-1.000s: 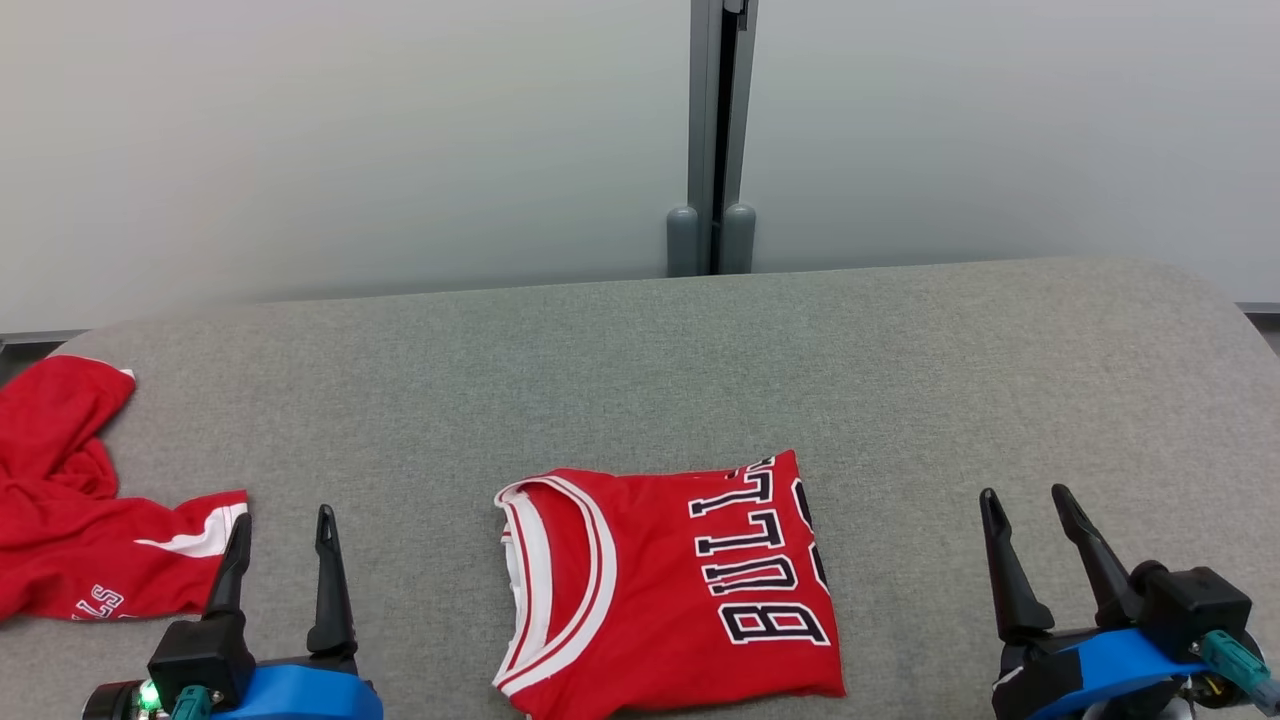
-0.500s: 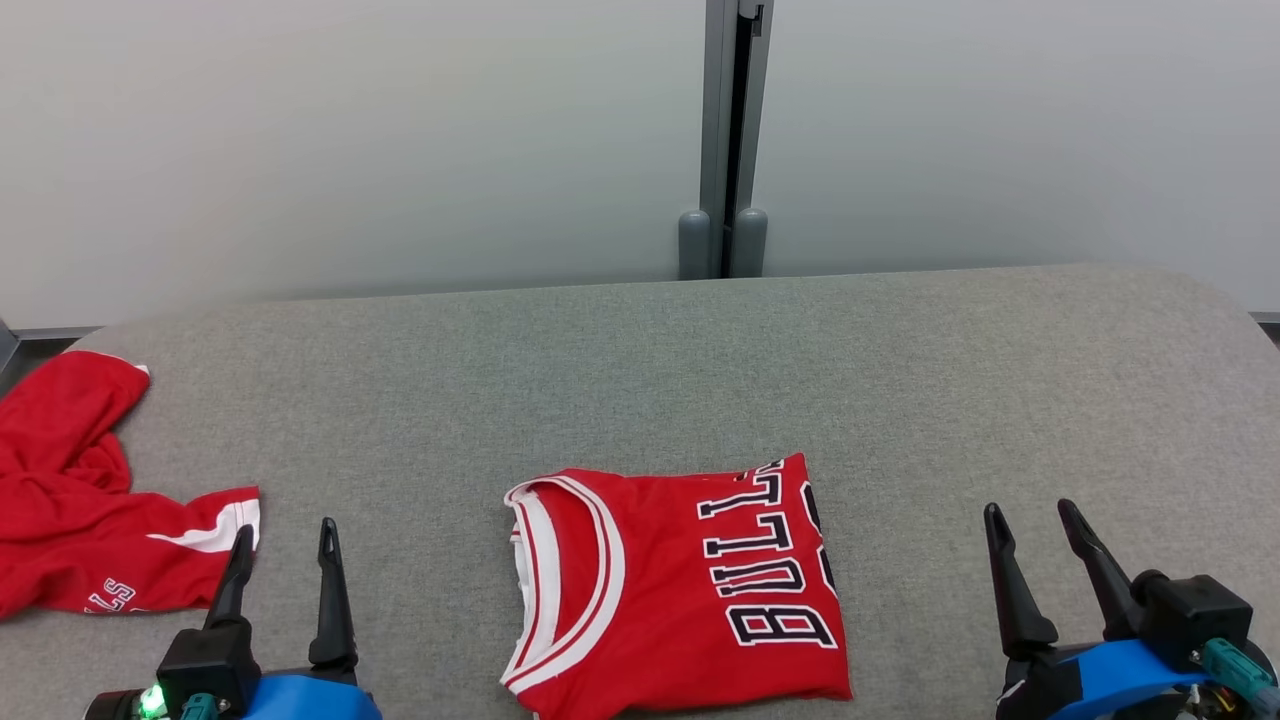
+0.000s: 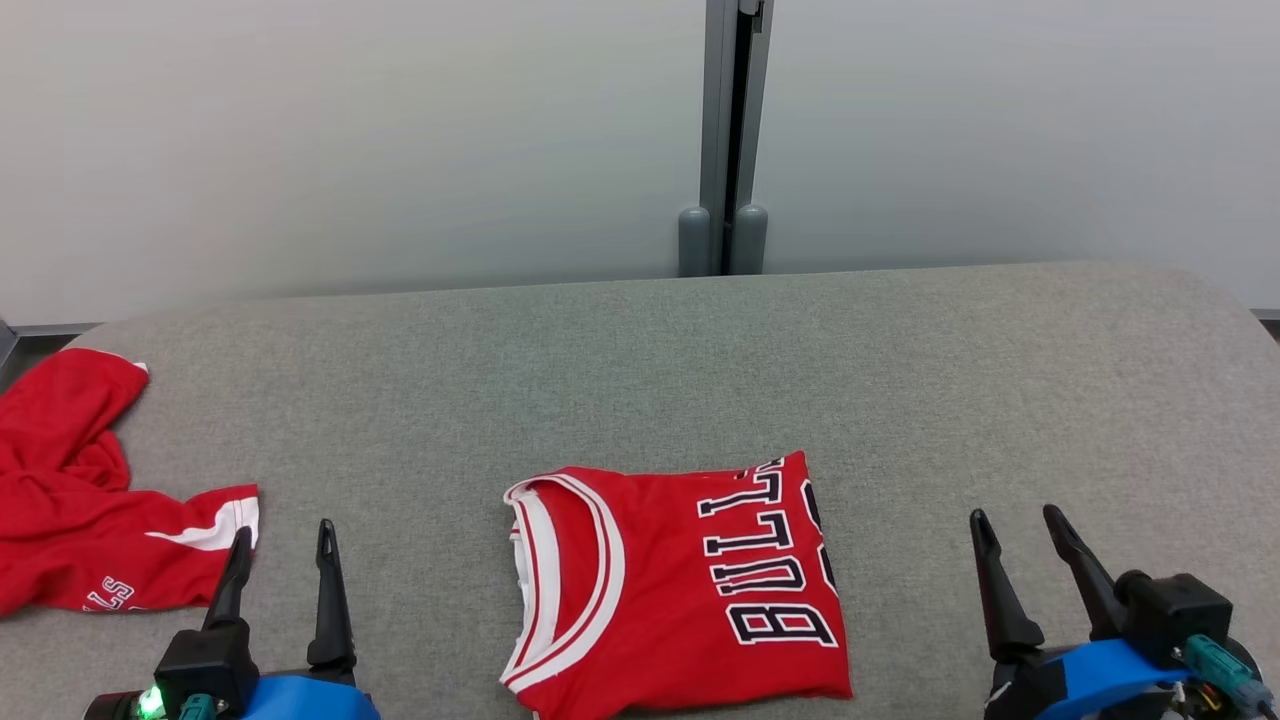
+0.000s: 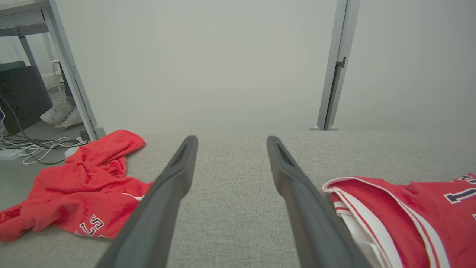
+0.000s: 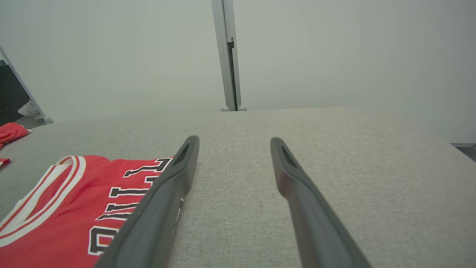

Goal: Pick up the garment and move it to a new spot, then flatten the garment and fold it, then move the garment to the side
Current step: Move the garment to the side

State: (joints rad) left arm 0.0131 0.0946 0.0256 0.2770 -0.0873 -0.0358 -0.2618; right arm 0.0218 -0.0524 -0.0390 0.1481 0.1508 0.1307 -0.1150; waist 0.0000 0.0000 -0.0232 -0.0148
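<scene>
A red jersey (image 3: 680, 590) with white trim and dark "BULLS" lettering lies folded into a neat rectangle at the near middle of the grey padded table (image 3: 700, 380). It also shows in the left wrist view (image 4: 405, 216) and the right wrist view (image 5: 74, 208). A second red garment (image 3: 90, 520) lies crumpled at the table's left end (image 4: 81, 190). My left gripper (image 3: 284, 527) stands open between the two, fingers apart and empty (image 4: 231, 138). To the right of the folded jersey my right gripper (image 3: 1013, 513) is open and empty too (image 5: 234, 138).
A pale wall with a grey vertical post (image 3: 725, 140) runs behind the table. Beyond the table's left end are a table leg, cables on the floor (image 4: 33, 149) and a pair of shoes (image 4: 61, 111). Bare grey padding spreads over the far and right parts.
The head camera shifted a little, sliding the whole picture right. My right gripper drew slightly left and lower. Both garments lie as before, and both grippers stay open.
</scene>
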